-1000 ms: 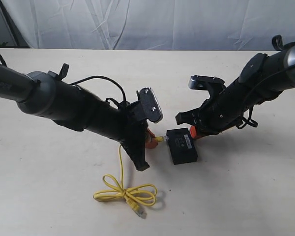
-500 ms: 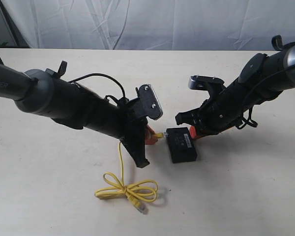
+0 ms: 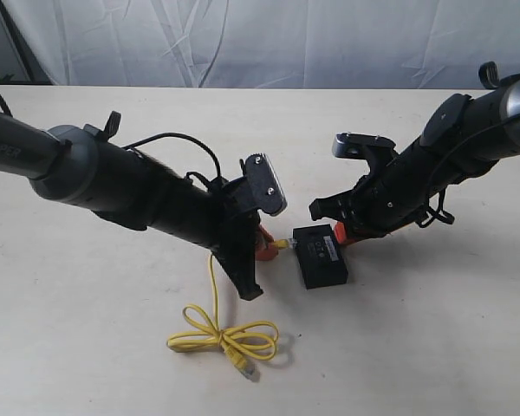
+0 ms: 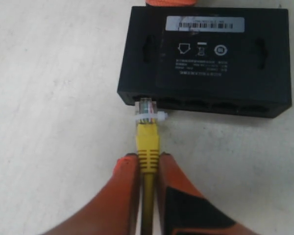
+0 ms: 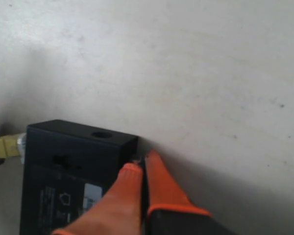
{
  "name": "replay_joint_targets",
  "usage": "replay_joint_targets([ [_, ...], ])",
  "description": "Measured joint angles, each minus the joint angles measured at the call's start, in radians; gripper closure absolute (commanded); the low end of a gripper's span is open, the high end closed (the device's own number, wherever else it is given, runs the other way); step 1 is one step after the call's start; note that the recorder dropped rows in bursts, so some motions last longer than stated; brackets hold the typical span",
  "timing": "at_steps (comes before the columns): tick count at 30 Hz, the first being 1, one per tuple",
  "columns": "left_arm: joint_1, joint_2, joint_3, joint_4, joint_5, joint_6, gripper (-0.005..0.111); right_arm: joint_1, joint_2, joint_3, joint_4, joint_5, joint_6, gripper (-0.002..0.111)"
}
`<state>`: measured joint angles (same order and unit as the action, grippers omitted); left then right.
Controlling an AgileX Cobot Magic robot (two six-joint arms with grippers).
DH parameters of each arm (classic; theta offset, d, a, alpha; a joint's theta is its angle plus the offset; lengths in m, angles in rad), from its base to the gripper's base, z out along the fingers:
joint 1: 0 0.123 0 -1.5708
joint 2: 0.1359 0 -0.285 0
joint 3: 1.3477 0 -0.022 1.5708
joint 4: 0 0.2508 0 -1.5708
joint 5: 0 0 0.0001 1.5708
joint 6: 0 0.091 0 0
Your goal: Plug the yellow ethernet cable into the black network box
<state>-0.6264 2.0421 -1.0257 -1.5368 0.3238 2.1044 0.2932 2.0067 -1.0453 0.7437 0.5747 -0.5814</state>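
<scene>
Little has shifted since the earlier frames: the left gripper still pinches the yellow ethernet cable behind its clear plug, now at the leftmost port of the black network box, mid-frame. Right gripper, fingers together, braces the box's far edge. Next: a straight push until seated

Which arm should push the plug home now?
Left. Its gripper already pinches the cable just behind the plug, whose tip sits at the box end port. The right gripper, shut, presses against the box's far side, probably bracing it.
</scene>
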Motion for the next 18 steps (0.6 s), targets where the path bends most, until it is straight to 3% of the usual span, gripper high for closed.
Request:
replay_joint_targets([
  [18,0.000,-0.004,0.000,0.010,-0.008,0.000,0.107,0.000,0.002,-0.002,0.000,0.002,0.002,0.109],
])
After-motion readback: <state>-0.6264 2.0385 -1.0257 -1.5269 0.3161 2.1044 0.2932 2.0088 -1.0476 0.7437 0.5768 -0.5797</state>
